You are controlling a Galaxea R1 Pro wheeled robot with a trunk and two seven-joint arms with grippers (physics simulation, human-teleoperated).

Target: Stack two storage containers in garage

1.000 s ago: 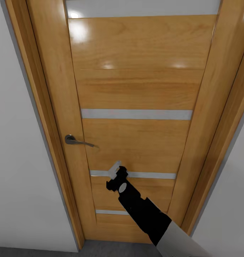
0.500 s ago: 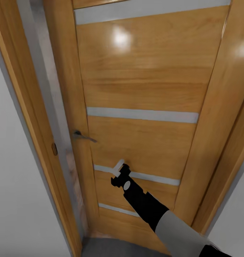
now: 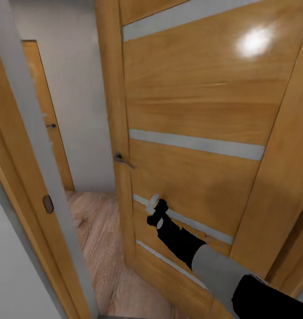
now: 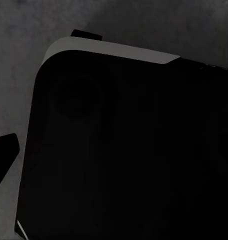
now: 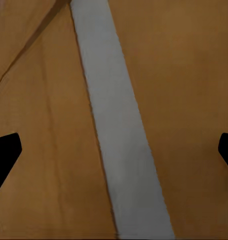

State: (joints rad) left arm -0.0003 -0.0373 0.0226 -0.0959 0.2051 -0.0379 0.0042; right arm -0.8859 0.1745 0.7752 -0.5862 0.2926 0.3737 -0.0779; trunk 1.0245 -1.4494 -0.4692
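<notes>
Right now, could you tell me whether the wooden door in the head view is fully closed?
No, the wooden door stands swung open, and wood-plank floor and a grey wall show through the gap beside its handle.

No text, label, brand, number or sign can be read on anything here.

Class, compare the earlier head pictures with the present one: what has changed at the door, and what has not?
The wooden door has swung open away from the robot, pushed by the right end effector, uncovering a wood-plank floor and a grey wall beyond. Unchanged: the end effector stays against the door's lower grey stripe, holding nothing.
</notes>
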